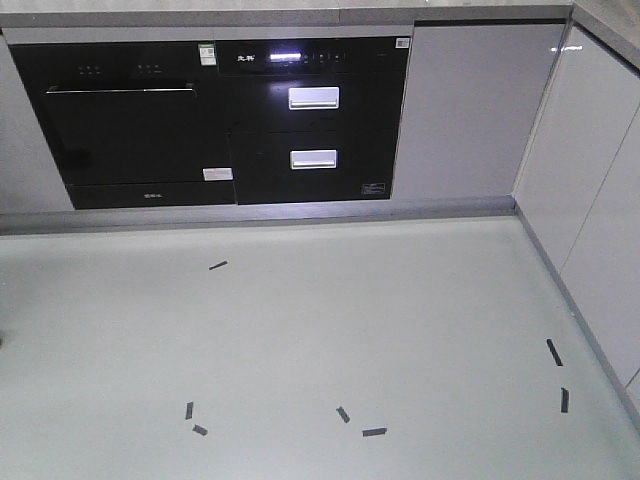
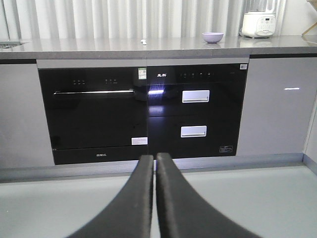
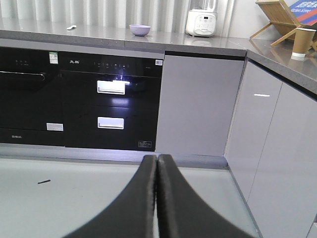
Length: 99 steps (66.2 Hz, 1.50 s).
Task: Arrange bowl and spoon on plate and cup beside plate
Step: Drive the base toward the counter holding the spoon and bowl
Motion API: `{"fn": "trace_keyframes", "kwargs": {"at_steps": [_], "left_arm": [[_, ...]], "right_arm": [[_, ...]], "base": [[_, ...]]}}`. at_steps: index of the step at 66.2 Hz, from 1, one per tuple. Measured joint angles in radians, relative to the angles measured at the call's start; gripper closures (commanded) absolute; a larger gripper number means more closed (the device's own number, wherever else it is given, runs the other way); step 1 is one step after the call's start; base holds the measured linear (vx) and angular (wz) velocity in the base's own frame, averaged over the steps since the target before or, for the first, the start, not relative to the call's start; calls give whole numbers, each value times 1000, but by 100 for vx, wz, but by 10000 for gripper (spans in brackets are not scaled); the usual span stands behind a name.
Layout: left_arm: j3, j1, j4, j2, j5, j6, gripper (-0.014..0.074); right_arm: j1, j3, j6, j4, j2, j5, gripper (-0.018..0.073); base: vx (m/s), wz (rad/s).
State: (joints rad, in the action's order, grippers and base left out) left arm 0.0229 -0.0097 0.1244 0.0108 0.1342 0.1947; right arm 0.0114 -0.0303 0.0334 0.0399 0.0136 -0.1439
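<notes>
Both claws are clenched on nothing, fingers pressed together. The left gripper (image 2: pixel 154 157) and the right gripper (image 3: pixel 157 157) hang above the height of the countertop and apart from it. On it the bowl (image 2: pixel 213 37) sits mid-depth, with the spoon (image 2: pixel 143 41) lying well to its left. The cup (image 3: pixel 303 43) stands past the corner on the right-hand run, beside a wooden rack (image 3: pixel 277 20).

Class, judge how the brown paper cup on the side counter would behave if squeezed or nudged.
The cup looks like thin paper, so it is probably light and easily crushed. It stands upright, taller than wide, so a sideways push would likely tip it. Once tipped, its round tapered wall may roll.
</notes>
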Motion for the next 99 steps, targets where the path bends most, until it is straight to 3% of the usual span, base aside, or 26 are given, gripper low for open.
{"fn": "trace_keyframes", "kwargs": {"at_steps": [99], "left_arm": [[0, 0, 0, 0, 0, 0, 603]], "right_arm": [[0, 0, 0, -1, 0, 0, 570]], "base": [[21, 6]]}}
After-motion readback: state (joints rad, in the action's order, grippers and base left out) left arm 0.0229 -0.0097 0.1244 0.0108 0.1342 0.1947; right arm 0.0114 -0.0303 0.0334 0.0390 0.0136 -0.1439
